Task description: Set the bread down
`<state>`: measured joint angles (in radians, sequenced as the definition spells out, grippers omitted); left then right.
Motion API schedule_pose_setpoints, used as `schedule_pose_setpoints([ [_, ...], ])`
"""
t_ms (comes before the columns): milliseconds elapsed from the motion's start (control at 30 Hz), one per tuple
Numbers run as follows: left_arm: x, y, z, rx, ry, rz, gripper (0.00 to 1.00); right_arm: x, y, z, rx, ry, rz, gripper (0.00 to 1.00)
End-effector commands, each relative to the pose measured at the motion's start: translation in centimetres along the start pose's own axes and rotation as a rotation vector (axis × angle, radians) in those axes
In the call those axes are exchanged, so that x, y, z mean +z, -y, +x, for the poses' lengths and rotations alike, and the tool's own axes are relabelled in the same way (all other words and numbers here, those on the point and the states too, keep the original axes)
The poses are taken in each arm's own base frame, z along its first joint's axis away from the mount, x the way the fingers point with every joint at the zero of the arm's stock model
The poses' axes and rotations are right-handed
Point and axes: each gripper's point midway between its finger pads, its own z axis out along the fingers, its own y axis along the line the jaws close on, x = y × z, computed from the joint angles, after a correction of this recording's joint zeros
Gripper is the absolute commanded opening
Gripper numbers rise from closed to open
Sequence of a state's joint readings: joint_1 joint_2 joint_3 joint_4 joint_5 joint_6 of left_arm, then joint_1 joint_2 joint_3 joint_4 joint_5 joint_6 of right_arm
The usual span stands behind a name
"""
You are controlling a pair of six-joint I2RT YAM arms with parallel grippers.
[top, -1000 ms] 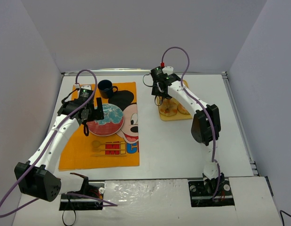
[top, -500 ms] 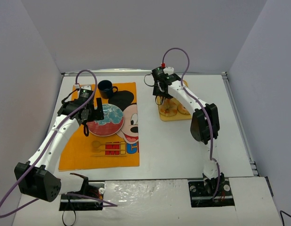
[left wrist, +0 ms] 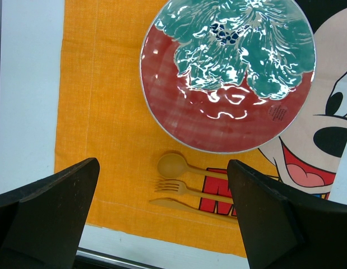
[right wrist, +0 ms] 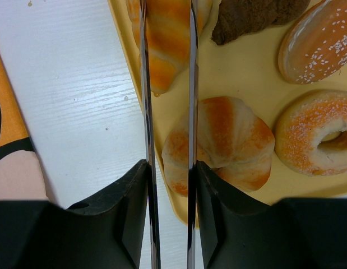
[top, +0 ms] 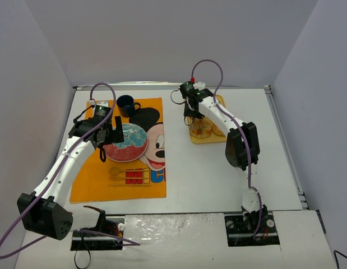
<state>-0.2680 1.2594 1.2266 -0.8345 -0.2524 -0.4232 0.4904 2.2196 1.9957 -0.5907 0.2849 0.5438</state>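
Your bread [right wrist: 166,50] is a golden-brown croissant, ridged in lighter and darker bands. It lies flat on the yellow tray [right wrist: 240,67], lengthwise along the tray's rim, its tapered end right at that rim.

bread [right wrist: 167,50]: showing golden brown with darker orange ridges
pastry [right wrist: 251,17]: showing dark brown
doughnuts [right wrist: 299,140]: wearing orange glaze flecked with white
tray [right wrist: 240,73]: showing pale yellow
plate [left wrist: 179,106]: gleaming red below, marbled teal above
mat [left wrist: 100,112]: showing orange with a black, cream and red cartoon print
cutlery [left wrist: 181,188]: showing tan
mug [top: 126,104]: showing dark blue
table [right wrist: 78,112]: showing white
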Motion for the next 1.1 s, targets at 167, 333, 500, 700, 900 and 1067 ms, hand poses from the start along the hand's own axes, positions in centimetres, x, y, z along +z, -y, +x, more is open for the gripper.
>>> schedule_pose_setpoints([
  [167, -0.8, -0.1, -1.6, -0.029, 0.058, 0.006, 0.97, -2.9, 0.0, -2.8, 0.016, 0.092, -0.014, 0.00],
  [333, -0.9, -0.2, -1.5, -0.032, 0.059, 0.009, 0.97, -4.2, 0.5, -3.6, 0.028, 0.124, -0.008, 0.00],
  [500, -0.9, -0.3, -1.3, -0.030, 0.059, 0.007, 0.97, -5.9, 1.0, -4.6, 0.046, 0.165, -0.004, 0.00],
  [700, -1.0, -0.4, -1.3, -0.030, 0.061, 0.006, 0.97, -8.1, 1.2, -6.2, 0.059, 0.211, -0.025, 0.00],
  [900, -1.1, -0.3, -1.4, -0.031, 0.062, 0.006, 0.97, -8.8, 1.3, -6.5, 0.058, 0.221, -0.036, 0.00],
  [1067, -1.2, -0.5, -1.4, -0.028, 0.064, 0.000, 0.97, -9.9, 0.5, -6.1, 0.048, 0.216, -0.075, 0.00],
])
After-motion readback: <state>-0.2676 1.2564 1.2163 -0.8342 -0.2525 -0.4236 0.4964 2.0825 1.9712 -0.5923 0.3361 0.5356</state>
